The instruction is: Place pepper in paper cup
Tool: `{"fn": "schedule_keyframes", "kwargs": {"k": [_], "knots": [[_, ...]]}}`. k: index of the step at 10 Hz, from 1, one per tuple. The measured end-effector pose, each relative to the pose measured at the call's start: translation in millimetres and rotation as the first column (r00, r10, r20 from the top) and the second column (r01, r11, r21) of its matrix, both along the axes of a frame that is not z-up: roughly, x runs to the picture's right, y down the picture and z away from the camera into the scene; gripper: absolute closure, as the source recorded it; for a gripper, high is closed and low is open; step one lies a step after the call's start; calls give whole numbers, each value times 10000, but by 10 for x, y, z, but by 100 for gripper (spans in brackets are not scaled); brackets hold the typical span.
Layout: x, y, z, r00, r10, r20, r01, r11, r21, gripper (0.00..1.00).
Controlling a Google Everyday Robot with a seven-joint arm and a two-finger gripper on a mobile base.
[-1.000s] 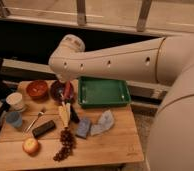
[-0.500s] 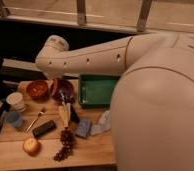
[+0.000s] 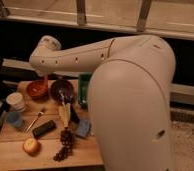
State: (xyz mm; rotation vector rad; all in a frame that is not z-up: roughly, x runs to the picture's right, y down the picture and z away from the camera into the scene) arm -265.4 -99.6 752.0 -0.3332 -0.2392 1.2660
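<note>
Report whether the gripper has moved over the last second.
Yes, noticeably: the gripper has moved sideways and now hangs near the red bowl.

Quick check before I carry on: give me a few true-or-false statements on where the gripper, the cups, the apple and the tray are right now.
1. The gripper hangs over the paper cup. False: it is shut, near the red bowl, to the right of the cup.
2. The blue cup stands beside the paper cup, nearer the camera. True.
3. The apple lies in the red bowl. False: it lies on the table near the front edge, left of the grapes.
4. The arm hides part of the green tray. True.
</note>
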Motion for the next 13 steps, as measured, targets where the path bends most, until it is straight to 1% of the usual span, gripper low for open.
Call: {"fn": "schedule_keyframes", "kwargs": {"k": [1, 2, 7, 8, 9, 10, 11, 13], "knots": [[-159, -19, 33, 9996, 138, 246, -137, 9999, -53, 100], [-216, -27, 45, 9992, 195, 341, -192, 9998, -82, 100], [-201, -33, 46, 9993, 206, 321, -203, 9998, -75, 100], [-213, -55, 38, 9986, 288, 448, -284, 9995, -98, 100], [-265, -68, 52, 9946, 372, 968, -351, 9991, -239, 100], [-341, -91, 86, 9825, 405, 1820, -323, 9983, -478, 100], [-463, -93, 117, 9713, 343, 2354, -203, 9979, -619, 100], [-754, -41, 133, 9510, 96, 3091, 147, 9970, -763, 100]]}}
